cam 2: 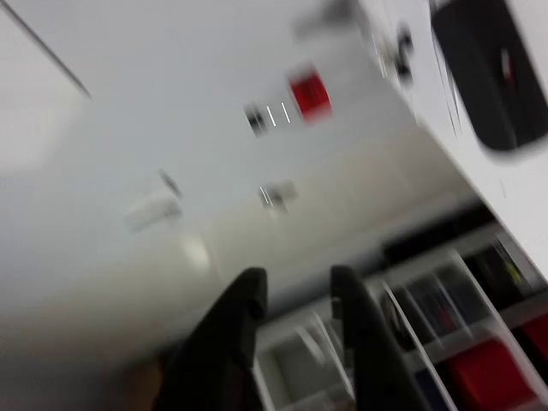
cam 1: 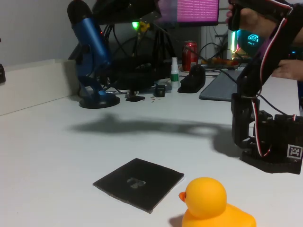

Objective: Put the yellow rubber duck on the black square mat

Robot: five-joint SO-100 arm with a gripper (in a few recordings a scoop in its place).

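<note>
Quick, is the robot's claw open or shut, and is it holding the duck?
Gripper: open, with a gap between its two fingers, and nothing in it. The yellow rubber duck sits on the table, beside the black square mat.

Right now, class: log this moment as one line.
duck: on table, right of mat | mat: bare | gripper: open, empty, raised away

Surface (cam 1: 57, 142): white, I see it running wide across the fixed view.
Microphone (cam 1: 90, 52): blue, upright on a round base at the back left.
Can (cam 1: 190, 55): red, standing at the rear.
Bottle (cam 1: 174, 72): small, white, white-capped, just left of the can.
Screen (cam 1: 198, 11): glowing pink, behind.
</note>
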